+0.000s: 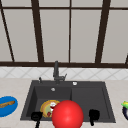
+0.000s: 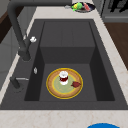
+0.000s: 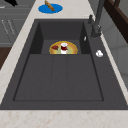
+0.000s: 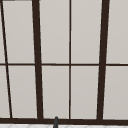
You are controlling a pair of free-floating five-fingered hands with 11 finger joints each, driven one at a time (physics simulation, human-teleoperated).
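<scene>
My left hand (image 1: 36, 116) hovers low at the sink's front edge, by the left basin. My right hand (image 1: 94, 115) hovers at the same height in front of the right part of the sink. Between them is a big red ball (image 1: 67, 115), which neither hand touches. In the left basin lies a yellow-rimmed plate (image 2: 56, 90) with a green centre. On it stand a small white-lidded jar (image 2: 63, 77) with dark red contents and a dark red bit (image 2: 76, 84). In the front view the ball hides part of the plate (image 1: 45, 108).
The dark sink (image 1: 87, 98) has a deep left basin and a shallow ribbed right part (image 3: 58, 75). The dark faucet (image 1: 56, 72) stands behind it. A blue plate (image 1: 7, 107) with a brown stick lies on the left counter. A dark bowl (image 1: 125, 110) of green and yellow food sits at the right.
</scene>
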